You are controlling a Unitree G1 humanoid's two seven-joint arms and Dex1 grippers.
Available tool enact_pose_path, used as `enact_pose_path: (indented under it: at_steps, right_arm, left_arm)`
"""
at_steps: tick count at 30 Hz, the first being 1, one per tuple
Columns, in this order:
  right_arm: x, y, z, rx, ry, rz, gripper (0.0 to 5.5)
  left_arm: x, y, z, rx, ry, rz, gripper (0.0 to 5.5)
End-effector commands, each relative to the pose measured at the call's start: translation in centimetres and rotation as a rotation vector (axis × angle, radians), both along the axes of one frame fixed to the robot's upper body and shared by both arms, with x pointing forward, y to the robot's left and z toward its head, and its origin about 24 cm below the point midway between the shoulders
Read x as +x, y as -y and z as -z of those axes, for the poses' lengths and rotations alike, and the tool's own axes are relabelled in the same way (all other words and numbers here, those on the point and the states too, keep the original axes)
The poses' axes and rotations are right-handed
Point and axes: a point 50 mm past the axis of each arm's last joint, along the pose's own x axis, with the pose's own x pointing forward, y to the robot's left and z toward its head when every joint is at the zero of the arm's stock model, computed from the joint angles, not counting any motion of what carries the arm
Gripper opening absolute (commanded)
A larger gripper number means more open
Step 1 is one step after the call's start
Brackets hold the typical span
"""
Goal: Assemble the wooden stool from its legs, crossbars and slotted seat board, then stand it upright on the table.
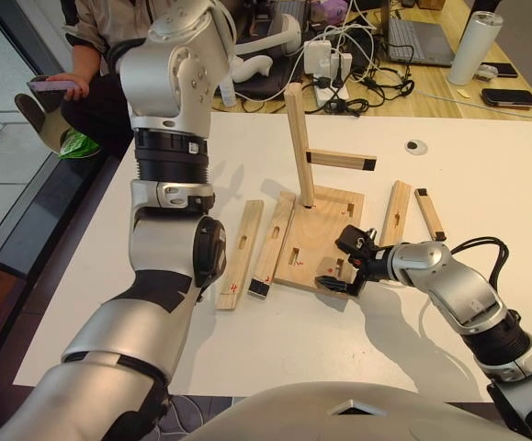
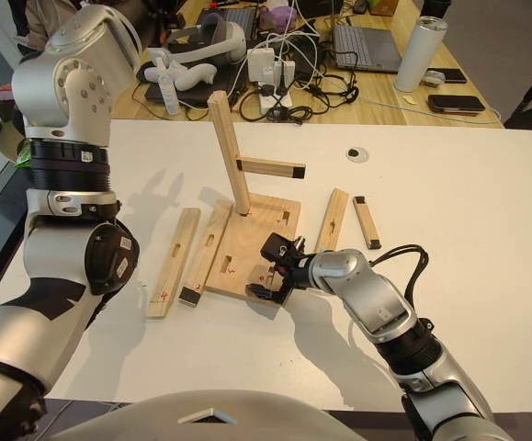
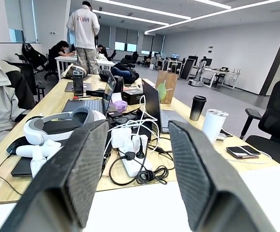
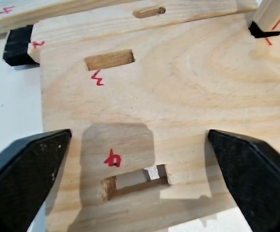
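The seat board [image 1: 325, 230] lies flat mid-table [image 1: 486, 184]. The right gripper [image 1: 346, 265] hovers over its near edge, fingers spread either side of a slot. The wood looks stiff, light and smooth, likely to slide when pushed, so its edges look the best hold. Beyond, one leg [image 1: 299, 147] stands slotted upright, carrying a crossbar [image 1: 341, 161]. The left gripper [image 3: 137, 128] is raised, fingers apart.

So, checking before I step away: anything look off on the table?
Nothing looks broken. The one leg standing in the seat board seems to lean slightly, its crossbar jutting out unsupported.
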Motion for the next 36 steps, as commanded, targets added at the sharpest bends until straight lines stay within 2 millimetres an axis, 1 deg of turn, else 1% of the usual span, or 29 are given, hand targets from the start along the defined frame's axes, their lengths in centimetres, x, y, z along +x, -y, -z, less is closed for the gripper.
enact_pose_path:
  at_steps: [1, 3, 6, 7, 8, 10, 11, 13, 15, 16, 17, 18, 19, 21, 26, 27, 28, 29, 30, 31, 32, 33, 35, 36]
  right_arm:
    - [-1.9, 1.1, 3.0, -0.085, -0.181, 0.02, 5.4]
    - [-1.8, 1.0, 3.0, -0.088, -0.183, 0.017, 5.4]
    - [-1.8, 1.0, 3.0, -0.091, -0.185, 0.01, 5.4]
    - [-1.8, 0.9, 3.1, -0.092, -0.185, 0.008, 5.4]
    - [-1.8, 0.9, 3.1, -0.093, -0.185, 0.007, 5.4]
    - [-1.7, 0.9, 3.0, -0.095, -0.183, 0.003, 5.4]
    - [-1.7, 0.9, 3.0, -0.096, -0.182, 0.0, 5.4]
    - [-1.6, 0.8, 3.0, -0.098, -0.179, -0.004, 5.4]
    - [-1.5, 0.7, 2.9, -0.099, -0.175, -0.009, 5.4]
    - [-1.4, 0.7, 2.9, -0.1, -0.174, -0.011, 5.4]
    - [-1.4, 0.7, 2.9, -0.1, -0.175, -0.01, 5.4]
    - [-1.4, 0.8, 2.9, -0.1, -0.175, -0.01, 5.4]
    - [-1.5, 0.8, 2.9, -0.101, -0.176, -0.009, 5.4]
    - [-1.5, 0.9, 2.9, -0.102, -0.179, -0.004, 5.4]
    - [-1.6, 1.0, 3.0, -0.103, -0.181, 0.0, 5.4]
    - [-1.6, 1.0, 3.0, -0.104, -0.182, 0.001, 5.4]
    - [-1.7, 1.0, 3.1, -0.104, -0.182, 0.001, 5.4]
    - [-1.7, 1.0, 3.1, -0.104, -0.182, 0.0, 5.4]
    - [-1.7, 0.9, 3.1, -0.105, -0.182, -0.001, 5.4]
    - [-1.7, 0.9, 3.1, -0.105, -0.181, -0.002, 5.4]
    - [-1.7, 0.9, 3.1, -0.105, -0.18, -0.003, 5.4]
    - [-1.7, 0.9, 3.0, -0.105, -0.18, -0.003, 5.4]
    - [-1.6, 0.9, 3.0, -0.105, -0.178, -0.003, 5.4]
    - [-1.6, 0.9, 3.0, -0.105, -0.178, -0.002, 5.4]
  left_arm:
    - [0.1, 0.8, -3.9, -0.005, 0.106, 0.036, 2.28]
    - [0.2, 1.5, -5.2, -0.01, 0.138, 0.061, 2.28]
    - [0.7, 2.7, -5.8, 0.003, 0.154, 0.092, 2.28]
    - [0.9, 3.2, -5.6, 0.009, 0.151, 0.102, 2.28]
    - [1.3, 3.6, -5.0, 0.015, 0.133, 0.111, 2.28]
    - [1.9, 4.5, -3.2, 0.031, 0.085, 0.136, 2.28]
    - [2.3, 5.1, -1.2, 0.053, 0.034, 0.15, 2.28]
    - [2.7, 6.0, 3.7, 0.11, -0.101, 0.173, 2.28]
    - [2.3, 6.1, 10.5, 0.222, -0.317, 0.14, 2.28]
    - [1.9, 6.1, 12.9, 0.266, -0.391, 0.131, 2.28]
    - [1.4, 6.1, 14.8, 0.29, -0.454, 0.129, 2.28]
    - [1.1, 6.2, 15.7, 0.289, -0.481, 0.132, 2.28]
    - [1.0, 6.5, 16.0, 0.273, -0.491, 0.137, 2.28]
    - [1.2, 7.1, 14.8, 0.201, -0.462, 0.149, 2.28]
    - [2.1, 8.1, 7.9, 0.029, -0.284, 0.174, 2.28]
    - [2.2, 8.2, 6.0, -0.013, -0.239, 0.183, 2.28]
    - [2.2, 8.0, 3.9, -0.06, -0.181, 0.187, 2.28]
    - [2.2, 7.7, 2.1, -0.098, -0.136, 0.185, 2.28]
    - [2.3, 7.1, 0.8, -0.125, -0.097, 0.17, 2.28]
    - [2.4, 6.5, 0.0, -0.133, -0.071, 0.15, 2.28]
    - [2.5, 5.8, 0.0, -0.126, -0.062, 0.124, 2.28]
    - [2.8, 5.2, 0.5, -0.105, -0.065, 0.091, 2.28]
    - [3.2, 4.1, 2.7, -0.031, -0.095, 0.03, 2.28]
    - [3.3, 4.0, 4.4, -0.008, -0.14, 0.025, 2.28]
